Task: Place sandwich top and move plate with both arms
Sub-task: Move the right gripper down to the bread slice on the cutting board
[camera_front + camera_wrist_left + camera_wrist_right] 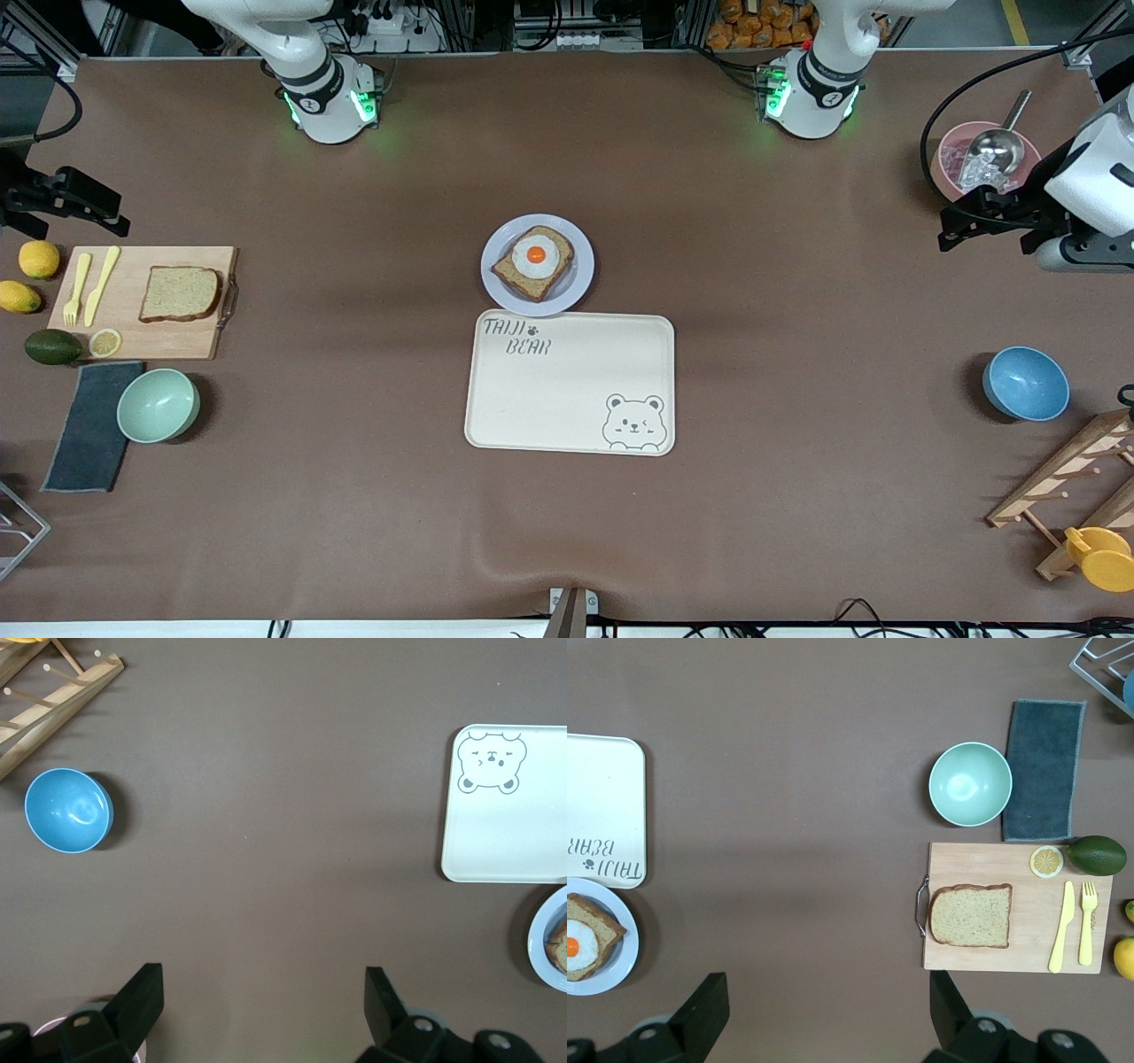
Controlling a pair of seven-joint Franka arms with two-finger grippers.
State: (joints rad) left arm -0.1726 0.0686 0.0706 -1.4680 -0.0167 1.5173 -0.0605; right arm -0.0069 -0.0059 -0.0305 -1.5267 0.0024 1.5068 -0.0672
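The sandwich top (180,293), a plain brown bread slice, lies on a wooden cutting board (190,341) at the right arm's end of the table; it also shows in the right wrist view (972,915). The lavender-white plate (576,283) sits mid-table and bears a bread slice with a fried egg (535,257). My right gripper (106,213) hangs open and empty over the table beside the board (828,1001). My left gripper (974,220) hangs open and empty at the left arm's end, over the table by a pink bowl (263,997).
A cream bear tray (571,385) lies against the plate, nearer the front camera. On the board are a yellow knife and fork (89,285) and a lemon slice. Nearby are lemons, an avocado, a green bowl (158,405), and a dark cloth. A blue bowl (1025,383), a wooden rack and a pink bowl with scoop (979,159) stand at the left arm's end.
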